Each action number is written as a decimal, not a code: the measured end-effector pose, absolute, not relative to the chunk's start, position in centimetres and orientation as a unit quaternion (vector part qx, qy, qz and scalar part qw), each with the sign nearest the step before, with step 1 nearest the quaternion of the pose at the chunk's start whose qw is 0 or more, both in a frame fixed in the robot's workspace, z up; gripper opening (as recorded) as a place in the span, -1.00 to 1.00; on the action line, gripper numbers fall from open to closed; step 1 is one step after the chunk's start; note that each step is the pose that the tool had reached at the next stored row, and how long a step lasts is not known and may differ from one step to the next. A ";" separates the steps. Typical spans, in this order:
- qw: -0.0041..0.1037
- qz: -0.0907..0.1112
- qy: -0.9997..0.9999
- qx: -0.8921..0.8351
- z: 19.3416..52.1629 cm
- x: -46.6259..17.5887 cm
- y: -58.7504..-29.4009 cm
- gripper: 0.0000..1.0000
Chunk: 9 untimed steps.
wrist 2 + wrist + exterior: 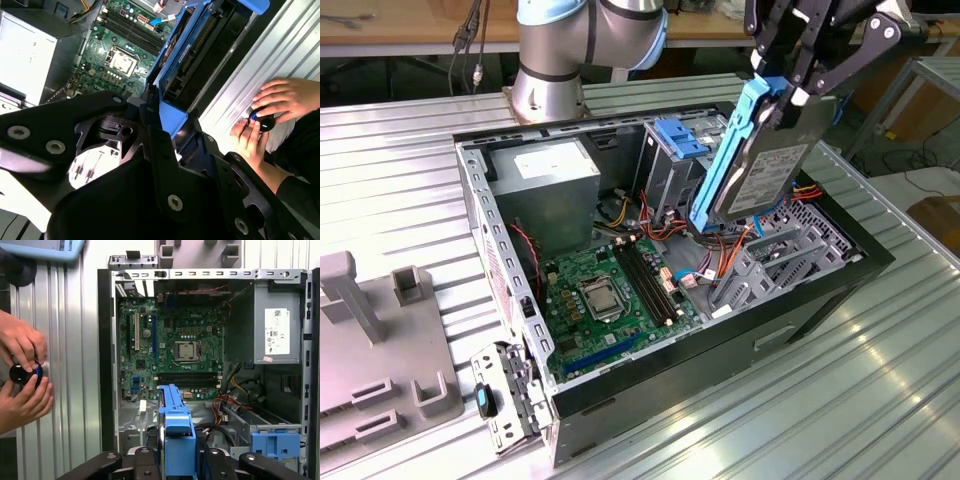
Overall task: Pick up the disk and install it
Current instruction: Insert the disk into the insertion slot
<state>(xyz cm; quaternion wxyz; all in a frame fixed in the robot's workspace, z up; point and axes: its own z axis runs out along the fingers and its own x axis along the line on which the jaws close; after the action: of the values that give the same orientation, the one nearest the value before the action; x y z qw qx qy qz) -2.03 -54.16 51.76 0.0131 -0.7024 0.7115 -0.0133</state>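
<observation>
The disk (767, 160), a grey metal drive with blue rails, hangs tilted on edge above the open computer case (820, 300), over its right side in the exterior view. My gripper (790, 85) is shut on its upper end. In the first wrist view the disk's blue rail (177, 425) runs out from between my gripper (177, 462), above the case's lower bay area. The second wrist view shows the disk (200, 55) edge-on, clamped by my gripper (167, 120), with the motherboard (120, 45) beneath.
Inside the case are a power-supply box (545, 185), the motherboard (610, 295), loose cables and a drive cage with a fixed blue bracket (680, 140). A person's hands (22, 375) hold a small black knob on the ribbed table beside the case. A grey fixture (380, 340) lies at the exterior view's left.
</observation>
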 end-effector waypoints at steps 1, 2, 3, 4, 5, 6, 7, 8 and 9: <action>0.013 -0.013 0.712 -0.702 51.7 -1.9 -54.4 -0.26; 0.013 -0.013 0.712 -0.702 51.6 -1.7 -54.5 -0.26; 0.013 -0.013 0.712 -0.702 51.5 -1.5 -54.6 -0.26; 0.013 -0.013 0.712 -0.702 51.4 -0.8 -54.6 -0.26; 0.013 -0.013 0.712 -0.702 51.3 -0.2 -54.6 -0.26; 0.013 -0.013 0.712 -0.702 51.3 0.2 -54.6 -0.26; 0.013 -0.013 0.712 -0.702 51.2 0.5 -54.6 -0.26; 0.013 -0.013 0.711 -0.702 51.2 0.8 -54.6 -0.26; 0.013 -0.013 0.712 -0.702 51.1 1.1 -54.7 -0.26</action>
<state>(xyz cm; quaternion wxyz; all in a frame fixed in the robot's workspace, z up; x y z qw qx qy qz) 1.14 -54.68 51.09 0.0131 -0.7024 0.7115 -0.0132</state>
